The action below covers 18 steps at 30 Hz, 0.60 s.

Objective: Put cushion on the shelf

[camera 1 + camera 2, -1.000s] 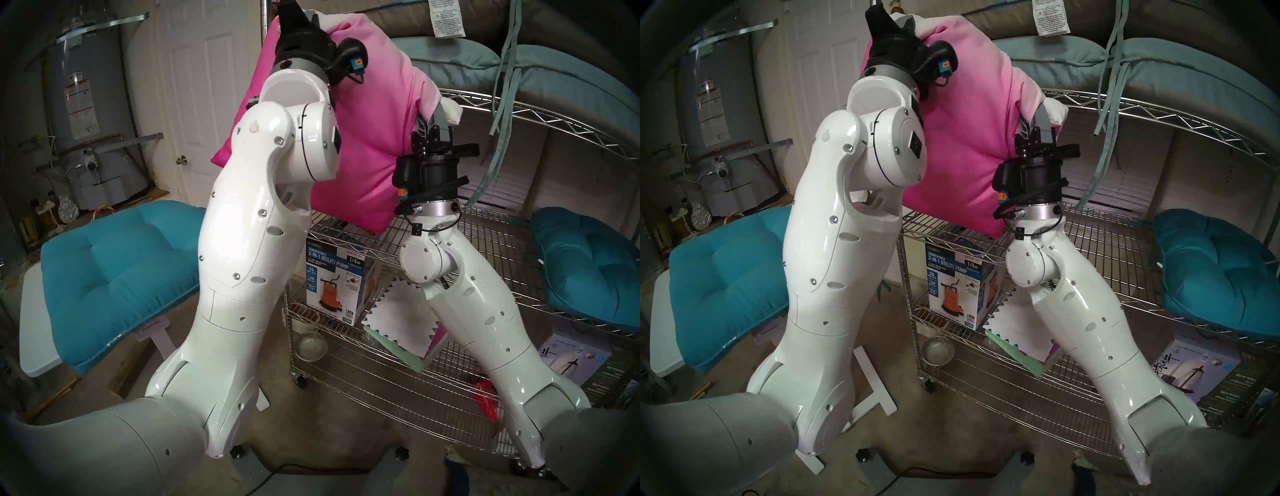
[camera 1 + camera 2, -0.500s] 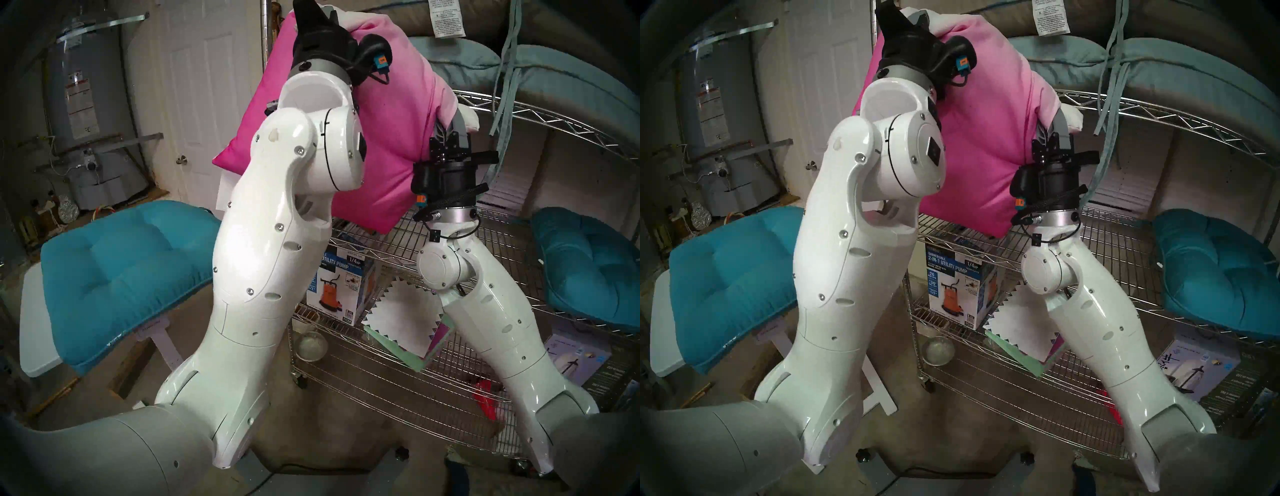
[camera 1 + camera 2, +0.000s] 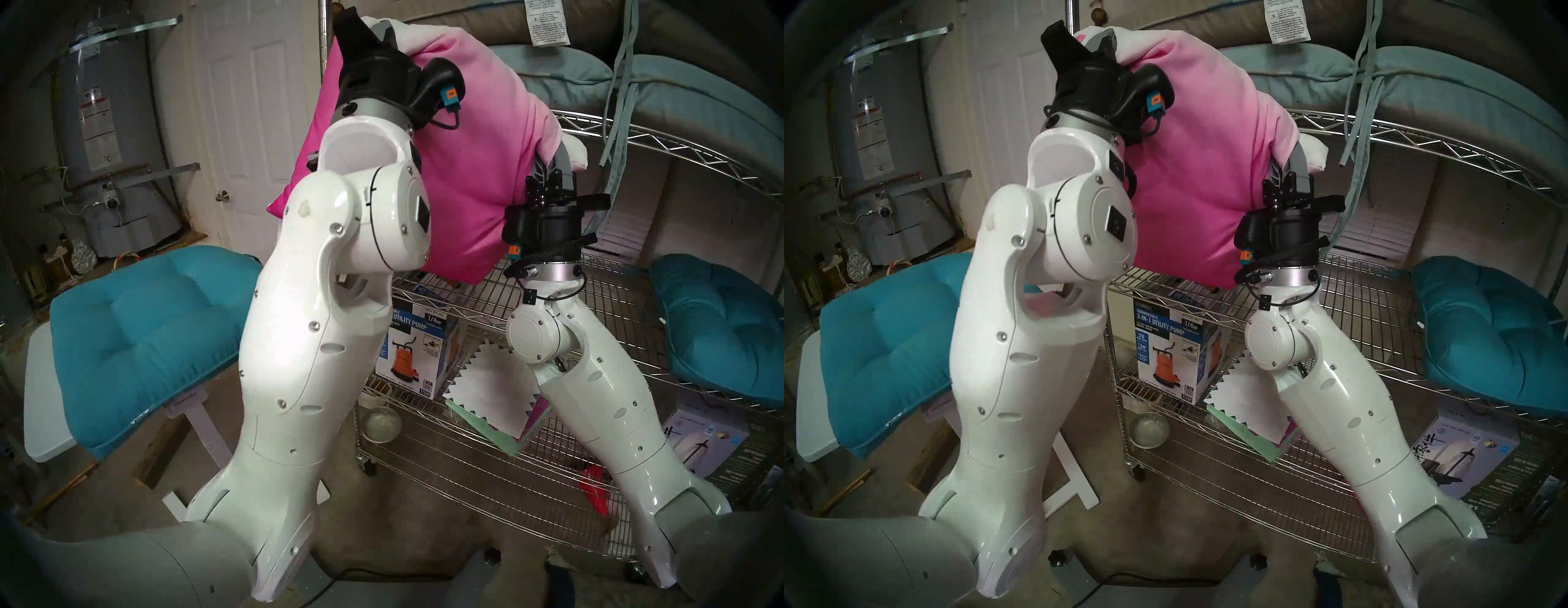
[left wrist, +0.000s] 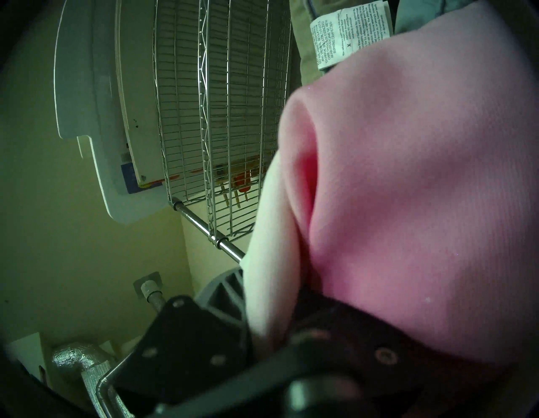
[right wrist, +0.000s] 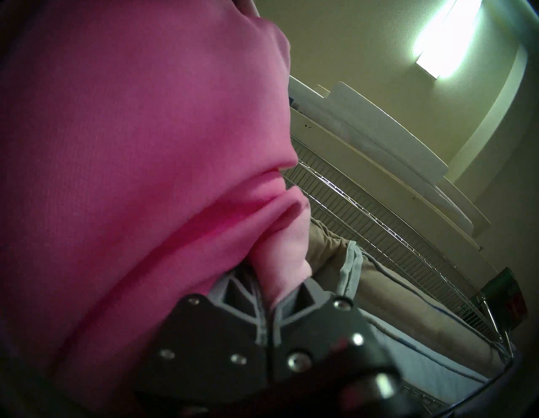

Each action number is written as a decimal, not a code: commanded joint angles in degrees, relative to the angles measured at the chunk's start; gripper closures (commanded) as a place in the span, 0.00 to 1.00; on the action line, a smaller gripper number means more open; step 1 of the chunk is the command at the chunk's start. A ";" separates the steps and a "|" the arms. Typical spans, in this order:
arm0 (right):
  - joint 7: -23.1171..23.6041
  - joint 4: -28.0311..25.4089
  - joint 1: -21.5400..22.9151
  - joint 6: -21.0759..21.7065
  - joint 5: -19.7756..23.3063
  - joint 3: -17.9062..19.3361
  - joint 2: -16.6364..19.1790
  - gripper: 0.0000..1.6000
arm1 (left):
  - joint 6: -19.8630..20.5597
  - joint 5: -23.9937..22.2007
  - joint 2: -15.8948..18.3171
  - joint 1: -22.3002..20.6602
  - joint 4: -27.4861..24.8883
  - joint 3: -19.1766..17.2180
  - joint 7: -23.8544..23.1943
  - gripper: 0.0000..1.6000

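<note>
Now, cushion (image 3: pixel 479 170) betw. pincers, left pincer (image 3: pixel 384 29) top corner, right pincer (image 3: pixel 558 155) side corner

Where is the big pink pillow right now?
In the head view, the plump pink-and-white cushion hangs up high in the middle, pinched by the left claw and right claw, in front of the chrome wire shelf.

**Layout: cushion up, in front of shelf**

Cushion (image 3: pixel 475 170) hangs betw. both arms, before the shelf (image 3: pixel 662 140), above its mid tier. Left gripper (image 3: pixel 384 32) at cushion's top-left corner, right gripper (image 3: pixel 558 159) at its right corner. Pump box (image 3: pixel 420 352) on a lower tier, under cushion. Seat pad (image 3: pixel 140 335) on table (image 3: pixel 46 407), left of shelf.
</note>
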 commanded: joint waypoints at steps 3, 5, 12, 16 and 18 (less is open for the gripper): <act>-2.95 -2.80 -4.27 1.59 -0.41 -1.17 -1.54 1.00 | -1.21 -1.60 3.21 4.47 -5.28 -1.98 -0.16 1.00; -3.80 -2.74 -5.58 1.94 -0.40 -1.42 -1.59 1.00 | -1.50 -2.25 3.94 5.55 -6.02 -2.85 -0.07 1.00; -5.56 -2.64 -7.23 2.44 -0.18 -1.08 -1.22 1.00 | -2.86 -4.23 5.58 7.87 -7.46 -4.77 0.23 1.00; -5.75 -2.95 -7.59 2.74 -0.08 -0.51 -0.87 1.00 | -3.42 -5.33 6.06 8.92 -7.76 -5.85 0.66 1.00; -5.76 -3.10 -7.78 2.78 -0.06 -0.21 -0.72 1.00 | -3.58 -5.68 6.19 9.15 -7.78 -6.17 0.84 1.00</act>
